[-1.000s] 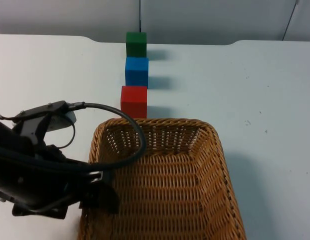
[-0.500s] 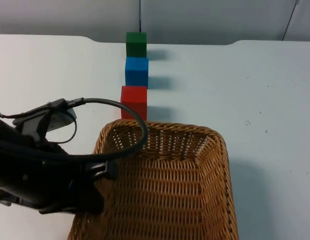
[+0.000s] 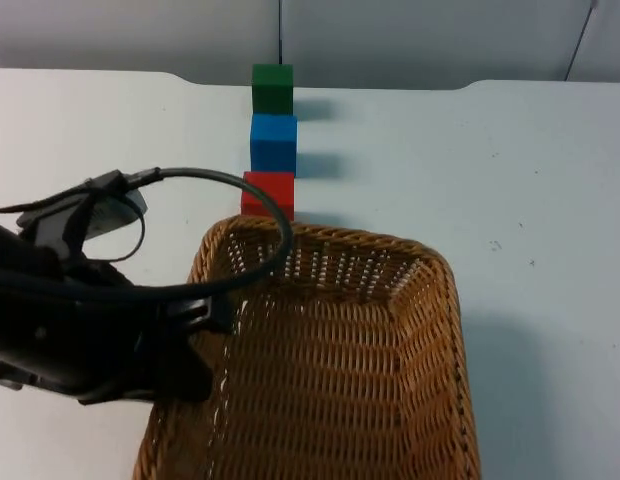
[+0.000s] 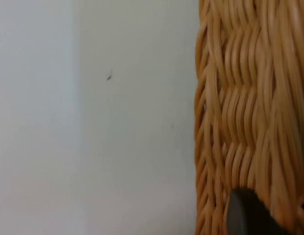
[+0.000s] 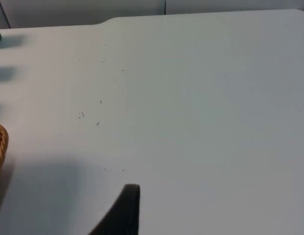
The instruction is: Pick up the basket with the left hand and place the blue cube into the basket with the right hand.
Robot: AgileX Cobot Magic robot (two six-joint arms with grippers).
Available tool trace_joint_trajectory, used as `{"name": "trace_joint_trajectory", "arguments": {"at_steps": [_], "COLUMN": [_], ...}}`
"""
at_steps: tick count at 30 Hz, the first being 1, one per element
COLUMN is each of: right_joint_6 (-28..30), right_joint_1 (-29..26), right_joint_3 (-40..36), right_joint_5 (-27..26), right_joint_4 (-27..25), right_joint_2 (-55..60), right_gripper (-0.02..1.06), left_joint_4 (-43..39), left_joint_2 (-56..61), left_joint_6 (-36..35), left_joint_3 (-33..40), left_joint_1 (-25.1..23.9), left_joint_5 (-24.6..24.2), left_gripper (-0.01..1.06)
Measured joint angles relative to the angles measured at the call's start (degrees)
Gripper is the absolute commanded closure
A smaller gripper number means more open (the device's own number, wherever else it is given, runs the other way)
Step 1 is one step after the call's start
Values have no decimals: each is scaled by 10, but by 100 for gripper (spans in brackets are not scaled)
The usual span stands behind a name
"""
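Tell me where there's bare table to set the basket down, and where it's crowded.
Bare table runs right of the basket and the cube row, to the partition wall. Another bare patch lies left of the cubes. It is crowded where the basket's far rim overlaps the red cube, with blue cube behind.

The top view looked down and forward over the desk (image 3: 550,200) to the grey partition wall (image 3: 410,40); the left wrist view sat very close against the basket (image 4: 250,112) wall; the right wrist view faced across bare desk from higher; all 3 shared the basket's weave.
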State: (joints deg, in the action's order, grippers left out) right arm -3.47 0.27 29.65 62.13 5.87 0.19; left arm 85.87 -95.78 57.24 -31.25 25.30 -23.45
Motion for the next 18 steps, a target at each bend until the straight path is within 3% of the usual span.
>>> {"name": "trace_joint_trajectory", "arguments": {"at_steps": [4, 8, 9, 18], "right_joint_6": [0, 0, 0, 0], "right_joint_1": [0, 0, 0, 0], "right_joint_3": [0, 0, 0, 0], "right_joint_5": [0, 0, 0, 0], "right_joint_4": [0, 0, 0, 0], "right_joint_2": [0, 0, 0, 0], "right_gripper": [0, 0, 0, 0], "left_joint_4": [-25, -131, -131, -286], "left_joint_2": [50, 90, 90, 118], "left_joint_6": [-12, -81, -81, -133], "left_joint_3": [0, 0, 0, -15], "left_joint_1": [-32, -110, -110, -329], "left_joint_5": [-33, -79, -79, -188], "left_gripper": [105, 105, 105, 105]}}
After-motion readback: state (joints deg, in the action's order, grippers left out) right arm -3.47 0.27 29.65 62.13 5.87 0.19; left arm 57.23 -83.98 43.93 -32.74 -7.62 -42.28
